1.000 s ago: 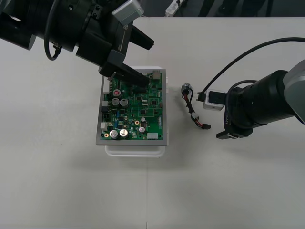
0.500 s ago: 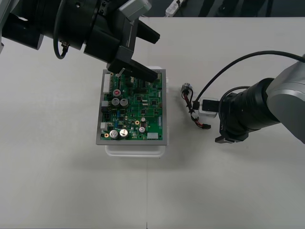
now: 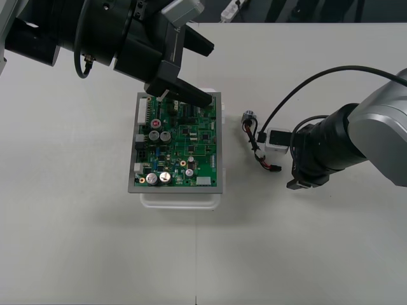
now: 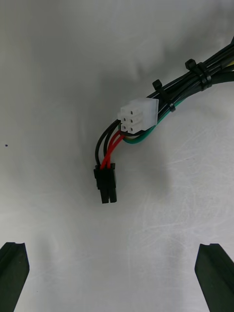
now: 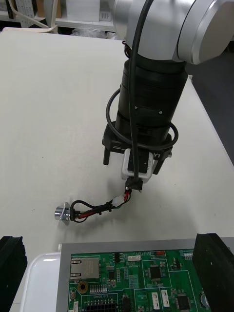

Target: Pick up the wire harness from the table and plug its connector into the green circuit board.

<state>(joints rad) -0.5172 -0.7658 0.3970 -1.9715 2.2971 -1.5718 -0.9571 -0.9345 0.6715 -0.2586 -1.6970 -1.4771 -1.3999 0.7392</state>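
Note:
The wire harness (image 3: 257,143) lies on the table just right of the green circuit board (image 3: 178,143), its round metal socket (image 3: 248,117) at the far end and its black plug (image 3: 275,168) at the near end. My right gripper (image 3: 286,164) hovers right beside the plug, open. Seen from the right wrist, the black plug (image 4: 106,183) lies on the table ahead of the two spread fingers (image 4: 213,273), with a white connector (image 4: 139,114) just past it. My left gripper (image 3: 202,73) hangs open over the board's far edge, holding nothing.
The board sits on a white base (image 3: 181,198) at the table's middle. From the left wrist, the right gripper (image 5: 135,163) stands over the harness (image 5: 97,209), beyond the board (image 5: 141,280). A black cable (image 3: 318,76) arcs above the right arm.
The right gripper has crept left, closer to the harness plug. The left arm shifted slightly right a second ago and has held still since.

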